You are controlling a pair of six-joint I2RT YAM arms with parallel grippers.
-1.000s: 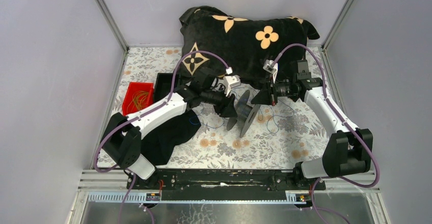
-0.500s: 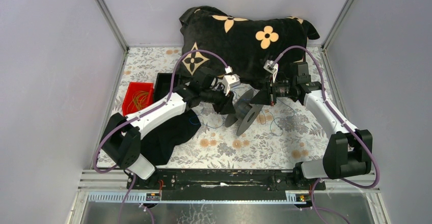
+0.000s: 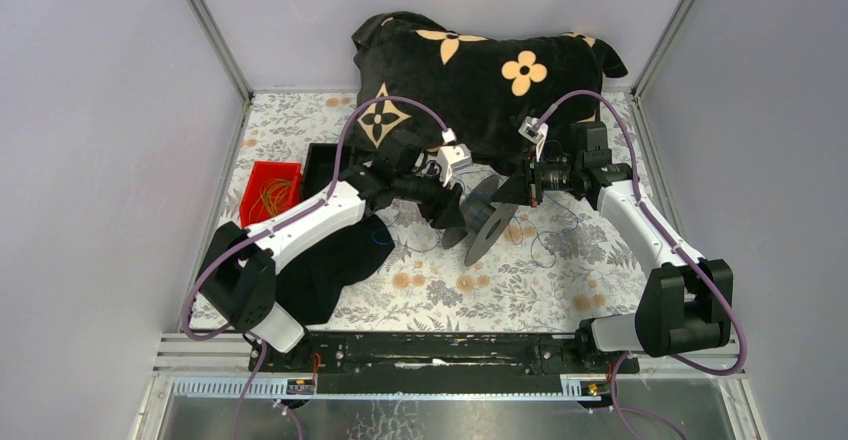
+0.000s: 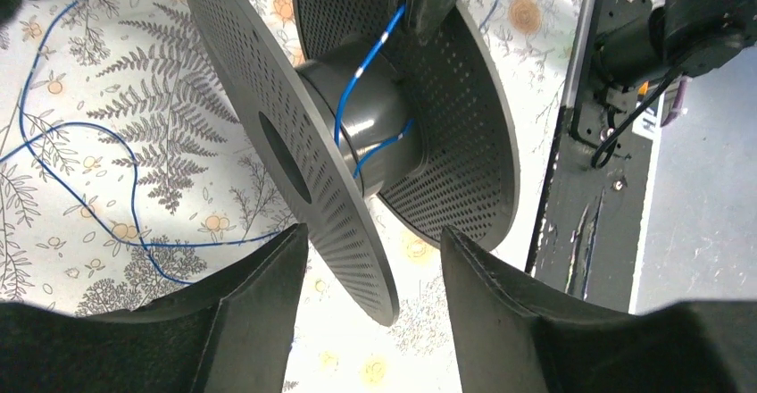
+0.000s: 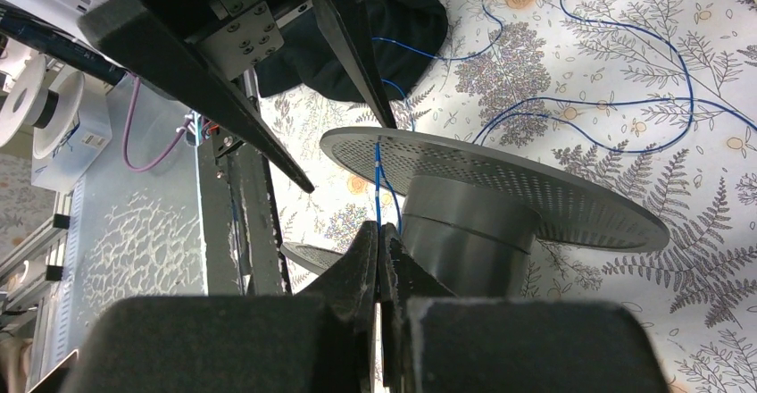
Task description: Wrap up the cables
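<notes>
While both arms reach inward over the floral worktop [image 3: 520,295], the top view shows the left gripper [image 3: 447,220] and the right gripper [image 3: 512,192] meeting at a black spool [image 3: 488,222] that stands tilted on its edge near the middle. Thin loops of blue cable [image 3: 533,247] lie on the worktop just right of the spool. A black cushion with tan flowers [image 3: 480,70] fills the far side. A red bin [image 3: 272,192] and a black tray [image 3: 320,165] sit at the left, and a black cloth [image 3: 335,260] lies beneath the left arm.

From the left wrist, the left gripper [image 4: 373,237] has its jaws spread, and the rim of the near perforated disc of the spool [image 4: 268,80] stands in the gap; whether either pad touches it I cannot tell. The blue cable [image 4: 345,98] curves around the grey hub, and more of it trails over the worktop at the left.

From the right wrist, the right gripper [image 5: 379,255] has its jaws pressed together, pinching the blue cable [image 5: 378,179] just beside the hub of the spool [image 5: 500,188]. Loose loops spread across the worktop beyond
</notes>
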